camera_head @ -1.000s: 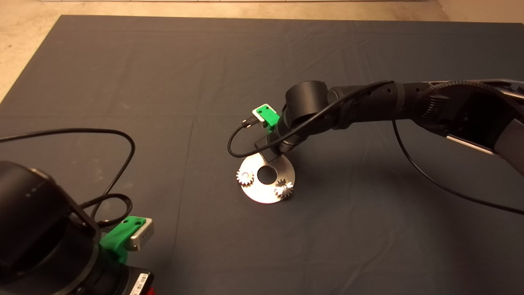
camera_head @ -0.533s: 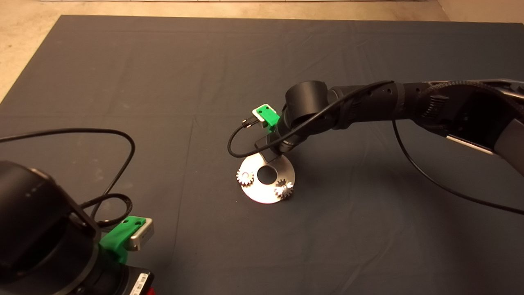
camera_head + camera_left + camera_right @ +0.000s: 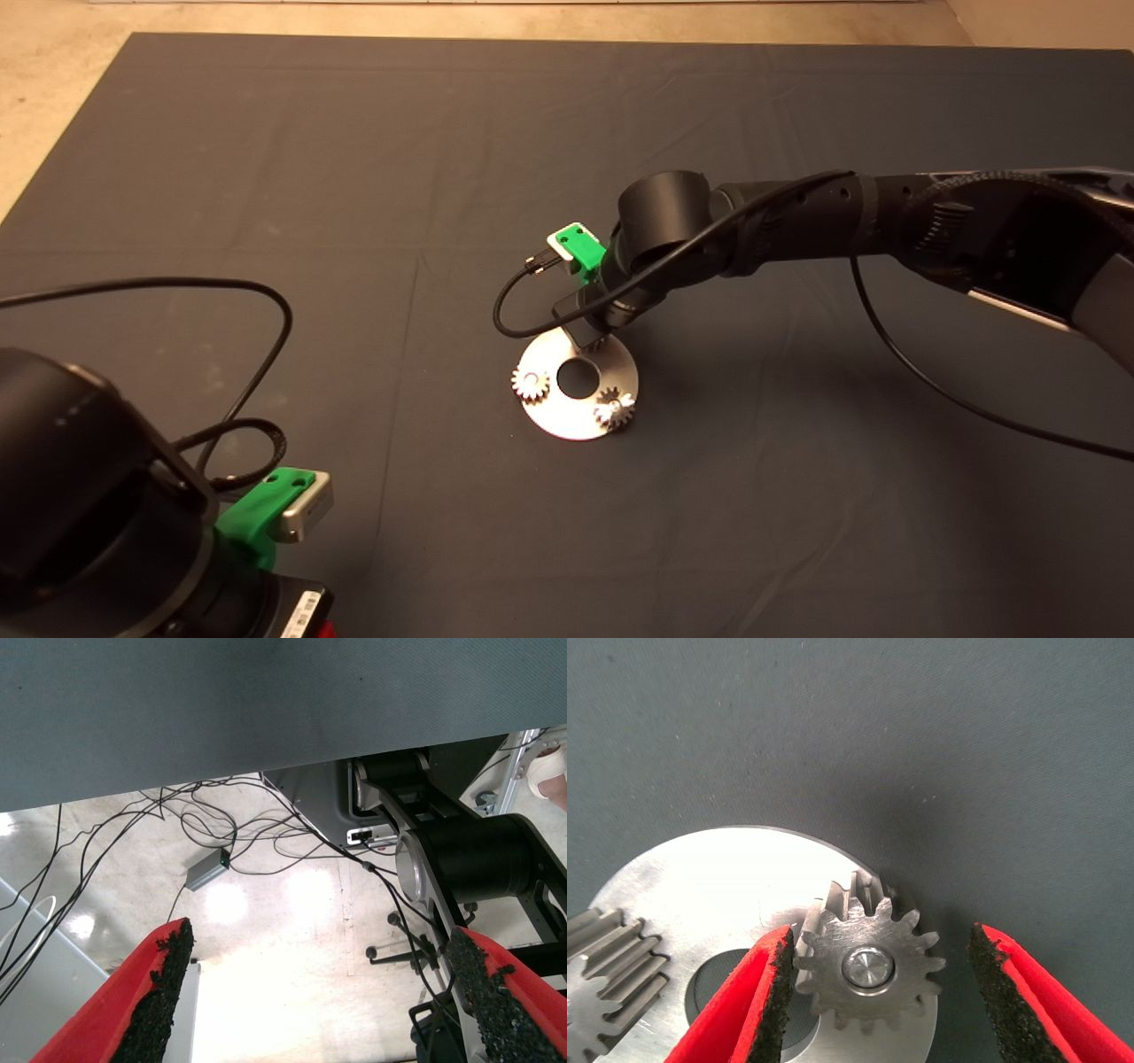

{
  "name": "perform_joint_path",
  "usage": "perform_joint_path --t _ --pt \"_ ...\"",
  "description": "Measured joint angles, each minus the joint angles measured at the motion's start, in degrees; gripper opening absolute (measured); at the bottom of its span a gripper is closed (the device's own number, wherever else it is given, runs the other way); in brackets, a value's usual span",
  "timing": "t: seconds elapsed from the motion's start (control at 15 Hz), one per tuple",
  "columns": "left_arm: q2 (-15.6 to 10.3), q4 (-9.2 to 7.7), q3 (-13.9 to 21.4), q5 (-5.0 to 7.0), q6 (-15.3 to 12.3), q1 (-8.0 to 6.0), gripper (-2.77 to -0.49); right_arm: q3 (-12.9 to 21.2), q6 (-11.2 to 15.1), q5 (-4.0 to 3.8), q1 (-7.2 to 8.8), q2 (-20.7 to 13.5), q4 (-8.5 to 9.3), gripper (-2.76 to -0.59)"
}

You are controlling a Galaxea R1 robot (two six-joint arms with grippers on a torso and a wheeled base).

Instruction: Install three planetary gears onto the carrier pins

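The shiny round disc lies mid-mat, with two planetary gears seated on its carrier pins. My right gripper hangs over the disc's far edge and hides the third gear in the head view. In the right wrist view that third gear sits on a pin of the disc. The right gripper is open around it, one pad close beside its teeth, the other pad well apart. A neighbouring gear shows at the edge. My left gripper is open and parked at the mat's near left.
A black cable loops from the right wrist camera just above the disc. The left arm's cable lies over the mat's left side. The left wrist view shows floor with cables and the robot's base.
The right gripper has opened wider over the disc's far edge. The gears, the disc and the left arm have not moved.
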Motion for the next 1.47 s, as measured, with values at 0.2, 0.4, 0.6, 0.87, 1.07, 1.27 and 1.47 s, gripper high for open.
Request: perform_joint_path --t 0.2,0.4,0.6,0.87,1.07,1.27,1.47 --pt "0.0 0.00 0.0 0.00 0.0 0.00 -1.20 2.3 0.0 -0.27 2.46 -0.5 1.47 -1.77" --pt "0.0 0.00 0.0 0.00 0.0 0.00 -1.09 4.5 0.1 -0.71 6.48 -1.3 6.17 -1.73" --pt "-0.5 0.00 0.0 0.00 0.0 0.00 -0.92 8.7 1.9 -3.00 7.20 -6.1 7.65 -1.62" --pt "-0.7 -0.02 0.0 0.01 0.0 0.00 -0.92 20.2 6.7 -3.49 5.07 -20.3 10.26 -1.47" --pt "-0.5 -0.02 0.0 -0.02 0.0 -0.02 -0.77 30.0 13.4 -4.27 3.91 -27.7 15.24 -1.33" --pt "-0.3 -0.02 0.0 0.05 0.0 0.00 -0.64 37.0 25.1 -3.59 0.52 -32.7 19.20 -1.18" --pt "0.2 -0.02 0.0 -0.06 0.0 -0.02 -0.50 42.6 30.7 -4.00 -0.42 -35.7 23.63 -1.08"
